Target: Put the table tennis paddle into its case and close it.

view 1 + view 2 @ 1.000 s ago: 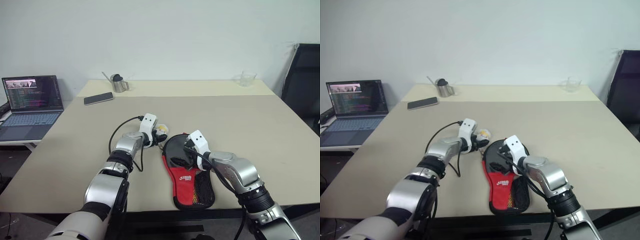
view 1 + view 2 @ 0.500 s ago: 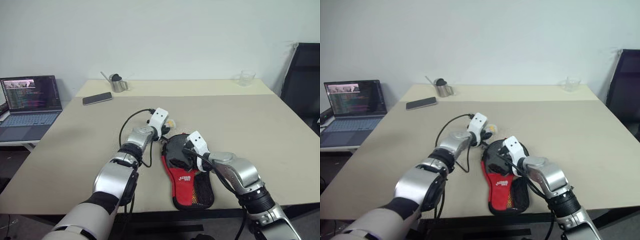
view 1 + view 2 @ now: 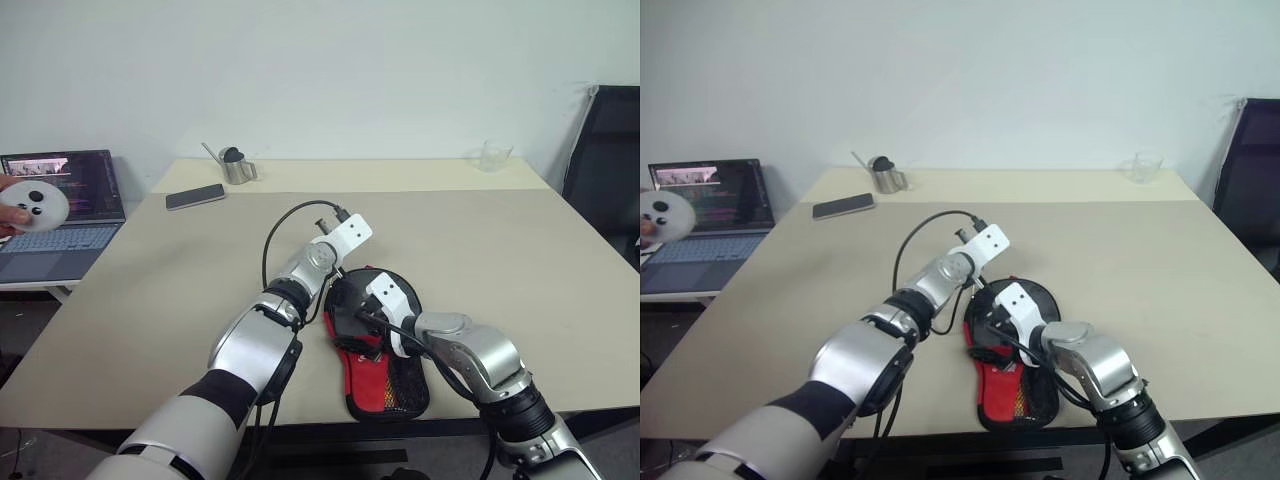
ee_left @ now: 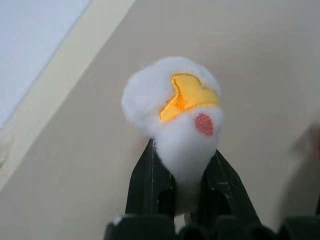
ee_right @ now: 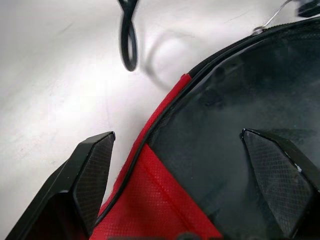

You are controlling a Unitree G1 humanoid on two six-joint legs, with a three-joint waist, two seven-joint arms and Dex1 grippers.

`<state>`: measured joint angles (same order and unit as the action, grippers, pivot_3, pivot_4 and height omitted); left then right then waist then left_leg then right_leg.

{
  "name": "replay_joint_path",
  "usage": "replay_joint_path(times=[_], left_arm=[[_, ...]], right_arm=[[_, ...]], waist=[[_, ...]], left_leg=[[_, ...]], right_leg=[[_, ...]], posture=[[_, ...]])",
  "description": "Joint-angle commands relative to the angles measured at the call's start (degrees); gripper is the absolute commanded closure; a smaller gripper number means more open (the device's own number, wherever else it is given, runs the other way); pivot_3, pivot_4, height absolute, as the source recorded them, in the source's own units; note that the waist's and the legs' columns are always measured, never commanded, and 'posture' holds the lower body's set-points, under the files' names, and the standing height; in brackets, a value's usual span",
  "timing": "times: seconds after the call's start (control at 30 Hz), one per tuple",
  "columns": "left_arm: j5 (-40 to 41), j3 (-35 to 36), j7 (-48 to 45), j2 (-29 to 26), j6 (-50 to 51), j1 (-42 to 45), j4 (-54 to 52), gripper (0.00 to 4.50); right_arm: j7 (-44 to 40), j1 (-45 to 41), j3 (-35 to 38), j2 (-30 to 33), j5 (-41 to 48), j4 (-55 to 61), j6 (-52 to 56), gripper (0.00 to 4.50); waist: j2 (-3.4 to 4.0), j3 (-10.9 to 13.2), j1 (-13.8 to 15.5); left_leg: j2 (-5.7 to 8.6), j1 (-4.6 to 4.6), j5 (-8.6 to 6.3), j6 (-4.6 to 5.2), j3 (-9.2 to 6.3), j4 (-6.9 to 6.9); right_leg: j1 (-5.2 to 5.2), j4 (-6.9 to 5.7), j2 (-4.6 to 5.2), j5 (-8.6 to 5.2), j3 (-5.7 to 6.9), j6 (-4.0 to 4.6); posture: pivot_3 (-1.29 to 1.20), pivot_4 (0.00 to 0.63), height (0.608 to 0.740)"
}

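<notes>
Head views: a beige table (image 3: 520, 260) carried the case (image 3: 378, 345), lying near the front edge with its round end away from the robot and its red and mesh part toward the robot; the case's glossy black cover lay over the round end, and the table tennis paddle (image 3: 352, 305) was not in sight; the left gripper (image 3: 345, 228) was raised above the table just beyond the case; the right gripper (image 3: 352, 318) hung over the round end of the case; a dark phone (image 3: 196, 196) and a small metal pot (image 3: 238, 167) stood near the far left corner, a clear glass (image 3: 493, 157) near the far right corner; a laptop (image 3: 60, 200) sat on a separate surface at left, with a person's hand (image 3: 12, 222) holding a round white device (image 3: 35, 204) before it; a black chair (image 3: 605, 170) stood at right.

Left wrist view: the two black fingers (image 4: 147, 180) were clamped on the lower part of a small white plush toy (image 4: 175, 107) bearing an orange patch and a red spot, the table below.

Right wrist view: the fingers (image 5: 90, 172) stood wide apart, one over the bare table, the other over the case's glossy black cover; the red edge of the case ran between them; nothing was gripped.
</notes>
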<state>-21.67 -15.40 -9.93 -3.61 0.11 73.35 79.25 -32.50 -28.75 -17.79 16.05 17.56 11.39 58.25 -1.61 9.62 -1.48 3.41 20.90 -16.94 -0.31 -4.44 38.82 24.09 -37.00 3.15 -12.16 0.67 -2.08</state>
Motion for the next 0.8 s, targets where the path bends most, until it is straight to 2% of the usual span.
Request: replay_joint_path(times=[0.03,0.4,0.63,0.8], left_arm=[[-3.7,-2.2,3.4,1.3,-2.3,3.3,-0.6,4.39],[-11.8,-7.6,13.7,6.0,-7.5,5.9,-0.3,4.39],[-16.8,-12.7,12.4,9.6,-11.2,5.2,0.0,4.39],[-16.8,-13.3,6.6,10.6,-11.5,3.7,0.2,4.39]], right_arm=[[-0.6,2.0,-1.3,0.3,1.3,-0.9,4.0,0.00],[0.1,4.1,-0.4,-0.6,3.1,0.5,5.3,0.00],[0.8,4.8,0.1,-1.7,3.2,1.1,5.6,0.00],[1.4,5.1,0.5,-2.2,3.3,1.6,6.1,0.00]], waist=[[0.00,0.0,0.0],[-0.03,0.0,0.1],[-0.03,0.0,0.2],[-0.02,0.0,0.1]], left_leg=[[0.00,0.00,0.00,0.00,0.00,-0.01],[0.00,0.02,-0.01,0.00,-0.01,-0.02],[0.02,0.03,-0.01,0.00,0.00,-0.03],[0.02,0.04,-0.02,0.01,0.00,-0.04]], right_leg=[[0.00,0.00,0.00,-0.01,-0.01,-0.01],[0.00,0.01,0.02,-0.17,0.00,-0.27],[0.00,0.02,0.02,-0.19,0.02,-0.32],[0.00,0.03,0.02,-0.22,0.03,-0.36]], posture=[[0.00,0.150,0.740],[0.00,0.150,0.740],[0.00,0.150,0.740],[0.00,0.150,0.740]])
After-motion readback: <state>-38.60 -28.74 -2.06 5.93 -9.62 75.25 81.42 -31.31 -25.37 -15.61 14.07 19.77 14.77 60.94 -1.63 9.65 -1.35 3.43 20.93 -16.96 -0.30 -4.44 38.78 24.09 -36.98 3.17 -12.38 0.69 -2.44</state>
